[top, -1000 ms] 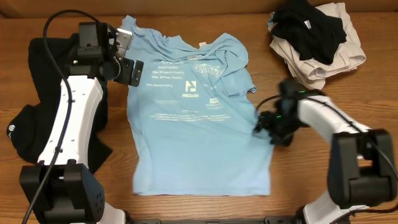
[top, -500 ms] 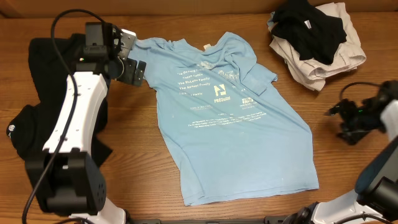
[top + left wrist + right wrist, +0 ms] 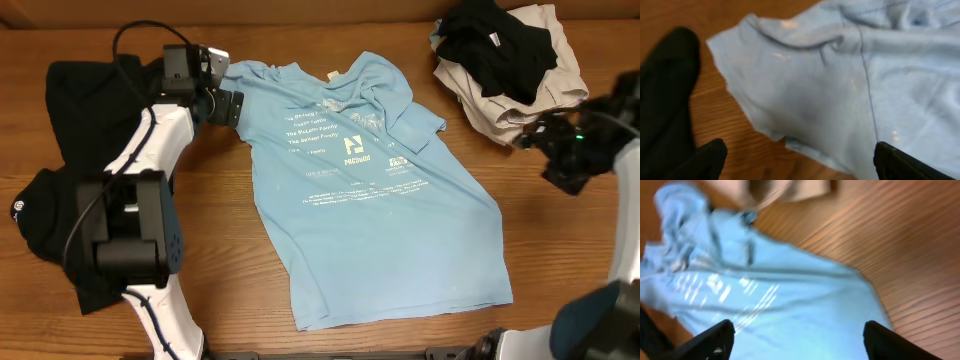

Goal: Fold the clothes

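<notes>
Both agape: left tool (image 3: 800,162) at T-shirt (image 3: 370,220) sleeve, right tool (image 3: 800,339) near bundle (image 3: 515,105).

Under the clothes here is the desk (image 3: 560,240): warm mid-brown wood with a bit of a sheen, and the grain runs left to right across it. A paler tan strip (image 3: 330,8) runs along its far edge, and I can't tell what that is. The lighting is soft and even, with only faint shadows. Up close in the wrist views, the grain lines are blurred.
</notes>
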`<state>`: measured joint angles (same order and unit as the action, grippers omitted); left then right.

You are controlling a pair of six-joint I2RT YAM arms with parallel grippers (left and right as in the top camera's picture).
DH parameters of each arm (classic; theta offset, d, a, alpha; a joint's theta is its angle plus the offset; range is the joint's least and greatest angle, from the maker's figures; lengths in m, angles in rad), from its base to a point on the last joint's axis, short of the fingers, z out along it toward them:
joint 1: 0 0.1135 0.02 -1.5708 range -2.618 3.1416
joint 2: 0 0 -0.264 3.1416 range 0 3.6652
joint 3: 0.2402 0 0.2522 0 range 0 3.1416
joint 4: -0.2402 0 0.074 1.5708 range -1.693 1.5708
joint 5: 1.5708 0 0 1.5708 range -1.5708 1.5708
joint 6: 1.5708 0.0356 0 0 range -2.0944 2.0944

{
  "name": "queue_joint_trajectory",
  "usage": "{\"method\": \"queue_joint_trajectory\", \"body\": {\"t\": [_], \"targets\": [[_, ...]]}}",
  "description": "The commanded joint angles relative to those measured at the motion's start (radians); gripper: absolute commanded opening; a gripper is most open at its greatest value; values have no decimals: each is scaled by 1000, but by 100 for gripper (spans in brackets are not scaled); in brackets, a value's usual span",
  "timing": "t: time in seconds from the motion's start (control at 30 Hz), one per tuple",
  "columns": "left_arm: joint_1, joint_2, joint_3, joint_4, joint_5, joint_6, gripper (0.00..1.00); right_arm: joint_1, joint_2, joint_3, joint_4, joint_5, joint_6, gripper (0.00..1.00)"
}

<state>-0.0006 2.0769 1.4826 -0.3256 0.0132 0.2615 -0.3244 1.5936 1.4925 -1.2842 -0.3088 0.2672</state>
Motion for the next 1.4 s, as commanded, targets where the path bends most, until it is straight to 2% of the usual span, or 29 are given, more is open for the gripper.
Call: {"method": "queue_joint_trajectory", "body": {"t": [0.0, 0.17, 0.4, 0.5, 0.6, 0.67, 0.7, 0.73, 0.93, 1.1, 1.13, 1.27, 1.37], "targets": [[-6, 62, 18, 26, -22, -26, 93, 130, -36, 25, -13, 70, 11, 79], [-6, 103, 18, 68, -24, -32, 89, 336, -36, 24, -19, 185, 90, 78], [-6, 155, 18, 100, -24, -61, 73, 532, -36, 24, -20, 260, 141, 77], [-5, 195, 18, 114, -24, -82, 61, 588, -36, 23, -25, 261, 150, 77], [-5, 216, 18, 113, -25, -91, 45, 617, -36, 23, -36, 263, 157, 77], [-5, 216, 18, 109, -25, -91, 23, 629, -36, 23, -46, 264, 172, 77], [-5, 215, 19, 102, -26, -95, 8, 634, -36, 22, -49, 263, 181, 77], [-5, 211, 25, 83, -33, -107, 4, 641, -36, 18, -54, 262, 192, 77], [3, 183, 138, -224, -106, -185, 4, 701, -35, -17, -58, 254, 328, 77], [16, 183, 284, -571, -106, -234, 4, 776, -35, -100, 3, 243, 425, 77], [23, 183, 340, -702, -105, -244, 4, 800, -35, -146, 44, 235, 443, 77], [45, 183, 467, -944, -103, -266, 4, 830, -35, -231, 117, 198, 444, 77], [87, 177, 592, -1103, -40, -265, 4, 831, -36, -265, 139, 194, 440, 77]]}}
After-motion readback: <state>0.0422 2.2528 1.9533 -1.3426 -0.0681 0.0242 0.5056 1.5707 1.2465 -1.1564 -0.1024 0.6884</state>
